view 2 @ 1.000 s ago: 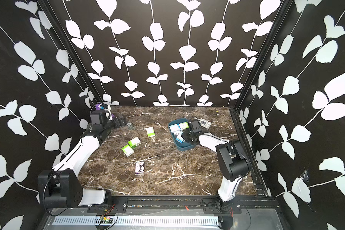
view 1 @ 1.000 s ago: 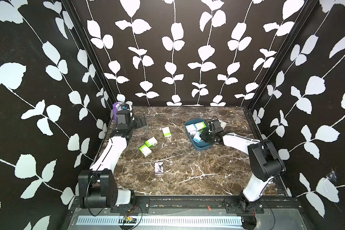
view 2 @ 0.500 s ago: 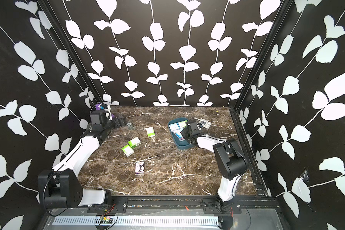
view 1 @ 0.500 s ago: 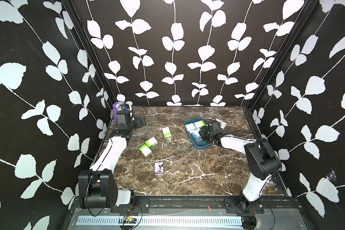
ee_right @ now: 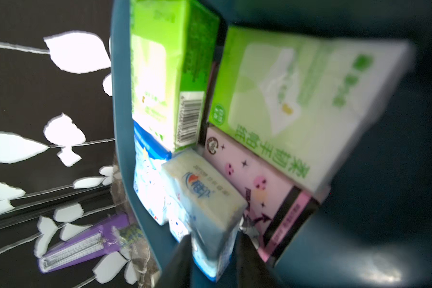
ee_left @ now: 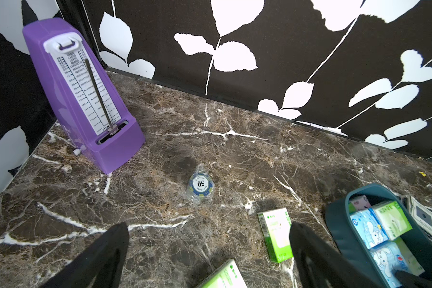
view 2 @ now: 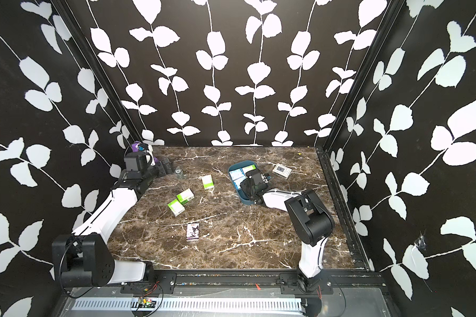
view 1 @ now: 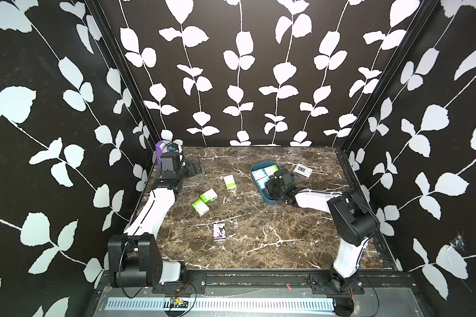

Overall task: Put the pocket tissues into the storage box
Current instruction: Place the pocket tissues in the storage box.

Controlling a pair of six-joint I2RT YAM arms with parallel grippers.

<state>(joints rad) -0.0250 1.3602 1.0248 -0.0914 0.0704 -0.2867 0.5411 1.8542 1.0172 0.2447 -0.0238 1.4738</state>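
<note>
A blue-and-white tissue pack (ee_right: 205, 199) sat inside the box (ee_right: 384, 224) with its near end between the right fingers (view 1: 268, 185). These stood partly apart, one tip on each side of it, and the blur hid whether they pinched it or merely flanked it. Just ahead of those tips a pink pack (ee_right: 260, 184) lay against it, and a flat green pack (ee_right: 297, 99) overlapped the pink one. A second green pack (ee_right: 160, 74) stood on its edge by the box wall, touching another blue-and-white one (ee_right: 147, 179). In both top views the box rested on the desk (view 1: 259, 241) beneath the right fingers, its far part filled with packs and its near end bare. Four more packs lay loose on the desk between the two pairs of fingers. These were a lone green pack (view 1: 229, 182), two green packs side by side (view 1: 208, 195), and a cartoon-printed pack (view 1: 220, 232) well back from both pairs. The left fingers (view 1: 193, 168) were spread wide above the desk, gripping nothing. The lone green pack lay just ahead of their tips and a wrapped poker chip (ee_left: 200, 184) lay farther ahead. A purple metronome (ee_left: 80, 94) stood upright in the corner beyond. A flat white gadget (view 1: 302, 170) with a dark screen lay on the desk just past the box from the right fingers.
</note>
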